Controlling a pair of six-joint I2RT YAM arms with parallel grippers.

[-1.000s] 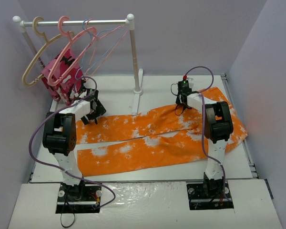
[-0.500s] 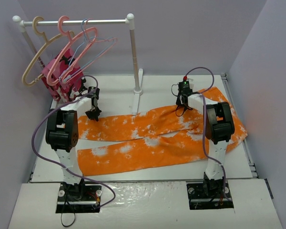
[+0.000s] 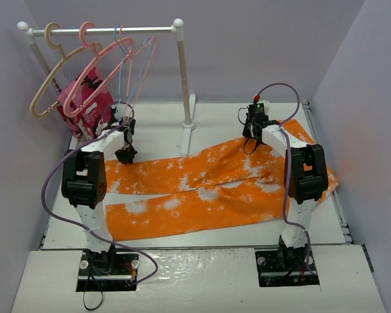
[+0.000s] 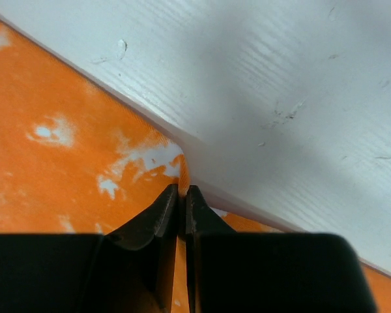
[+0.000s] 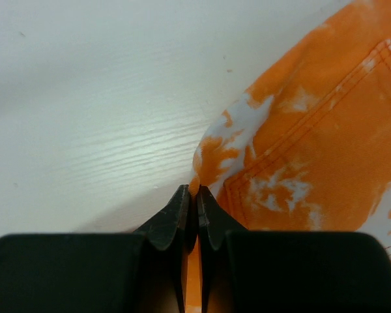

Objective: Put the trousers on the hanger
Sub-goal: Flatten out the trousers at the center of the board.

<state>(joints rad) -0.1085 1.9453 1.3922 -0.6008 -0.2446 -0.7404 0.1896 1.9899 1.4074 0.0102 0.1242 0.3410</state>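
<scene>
**A:** Where were the trousers found?

**B:** The trousers (image 3: 208, 195) were spread flat on the table (image 3: 156, 124). Both legs were stretched toward 9 o'clock and the waist was turned toward 3 o'clock. The hanger (image 3: 85, 72) was hung on the rail (image 3: 104, 30) at about 10 o'clock, well apart from the cloth. Nothing had been put on it yet.

**A:** And how were the fingers seen?

**B:** The left fingers (image 4: 163, 215) were pressed together on the far edge of the far leg, near its hem, at about 10 o'clock. Orange cloth was seen on both sides of them, and its edge was lifted a little off the table, so a pinch on the trousers was judged. The right fingers (image 5: 173, 222) were clenched on a fold of the far side edge, near the hip, at about 1 o'clock, just beside a stitched pocket. Orange cloth was visible between them.

**A:** How was the cloth expected to handle?

**B:** It was judged to be soft, light and limp. No shape would be kept, and any part not held would probably sag and drag. It was not considered fragile, but a thin edge could be pulled out of so small a pinch. A hold near both ends, hem and hip, was judged suitable, so that the length could be kept stretched.
</scene>
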